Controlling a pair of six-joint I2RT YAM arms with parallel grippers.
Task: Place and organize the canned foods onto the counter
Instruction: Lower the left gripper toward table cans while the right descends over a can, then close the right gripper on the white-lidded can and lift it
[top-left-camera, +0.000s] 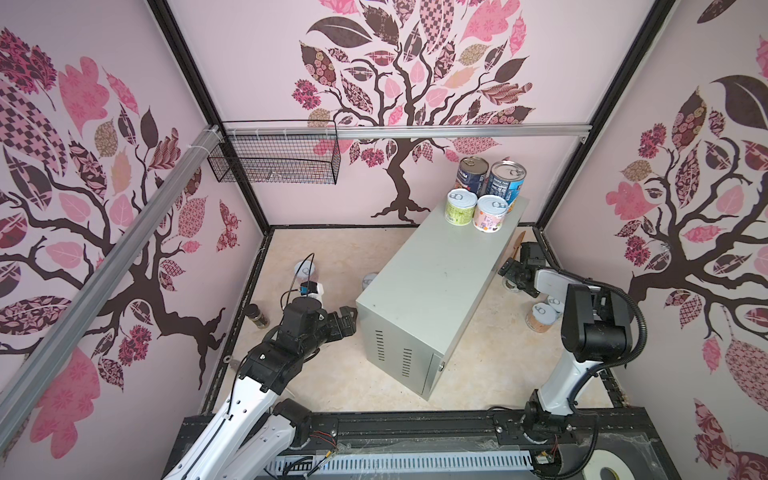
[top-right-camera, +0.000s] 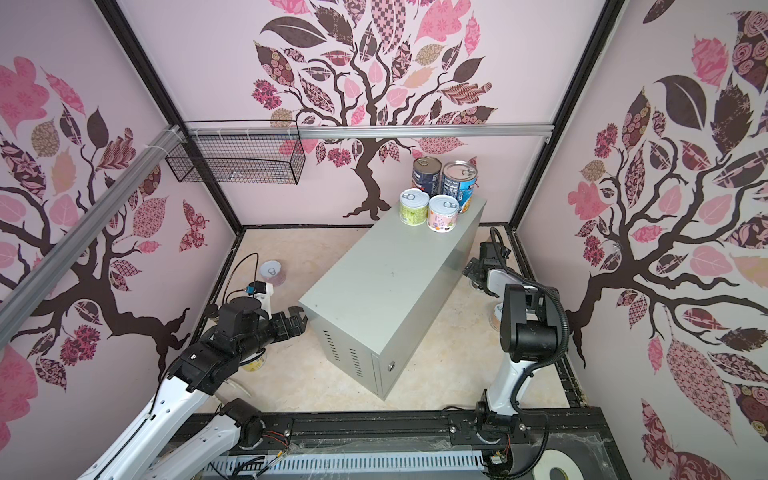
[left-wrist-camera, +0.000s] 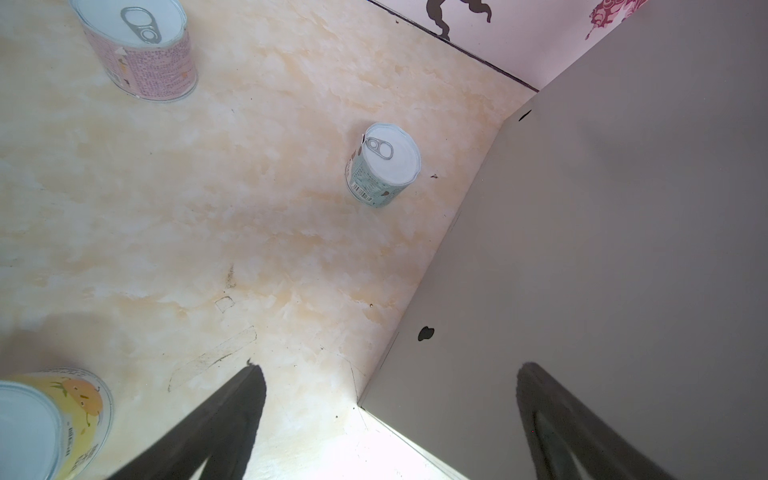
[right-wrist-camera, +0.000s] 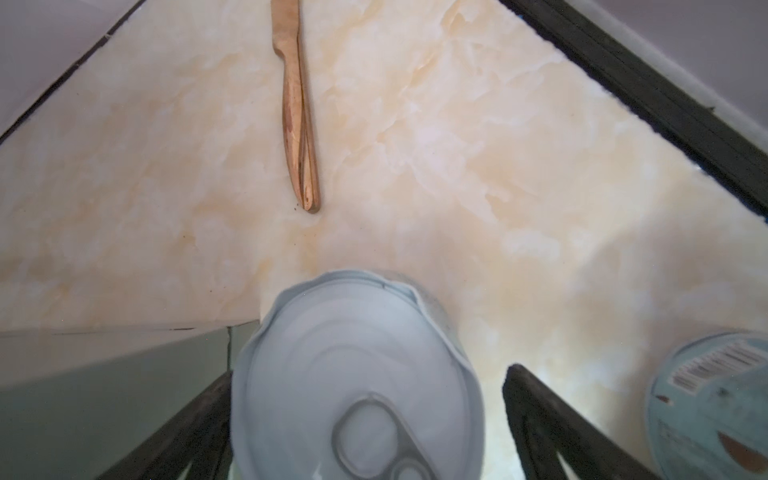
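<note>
While two tall blue cans (top-left-camera: 473, 174) stood behind a green can (top-left-camera: 461, 206) and a pink can (top-left-camera: 490, 212) at the far end of the grey surface (top-left-camera: 440, 282), others were down on the marbled base (top-left-camera: 353, 386) beside it. Left jaws were spread wide and empty by the surface's near corner, a teal can (left-wrist-camera: 384, 164) well ahead. Right jaws were wide too, straddling a silver-lidded can (right-wrist-camera: 357, 374), not squeezing it far as I could tell.
</note>
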